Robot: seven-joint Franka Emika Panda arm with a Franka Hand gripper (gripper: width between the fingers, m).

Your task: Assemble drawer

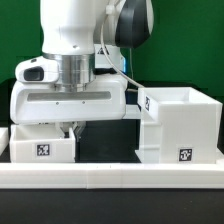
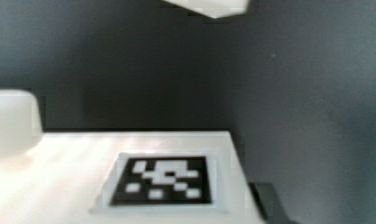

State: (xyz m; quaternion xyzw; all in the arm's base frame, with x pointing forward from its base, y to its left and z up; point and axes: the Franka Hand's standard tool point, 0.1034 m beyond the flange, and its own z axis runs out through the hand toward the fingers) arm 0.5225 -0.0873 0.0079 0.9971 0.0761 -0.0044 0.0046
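Drawer parts stand on a dark table (image 1: 108, 148) in front of a green backdrop, behind a long low white border wall (image 1: 110, 178) that runs across the foreground. The tall boxy housing (image 1: 185, 122) of the drawer stands upright at the exterior view's right, open at the top, with a black-and-white tag (image 1: 186, 155) low on its near face. A second tag (image 1: 145, 101) shows on a tilted white surface at the housing's upper corner nearest the arm; whether that surface belongs to the housing or to a separate tray cannot be told. A small tray (image 1: 42, 148) sits at the exterior view's left, well apart from the housing, showing its own tag on the near face. The arm hangs over the small tray and partly over the gap between the two, and its gripper (image 1: 68, 129) points straight down just beside the small tray's upper edge, on the side toward the housing. The fingers are mostly hidden in shadow there, so whether they are spread or closed, and whether they touch the tray, cannot be told. In the wrist view a flat white part (image 2: 60, 160) carrying a tag (image 2: 164, 181) fills the lower area over the dark table, one white finger (image 2: 9, 122) stands at the edge of the picture against that part, and a white corner (image 2: 213, 8) of some other piece shows at the far edge, too cropped to identify.
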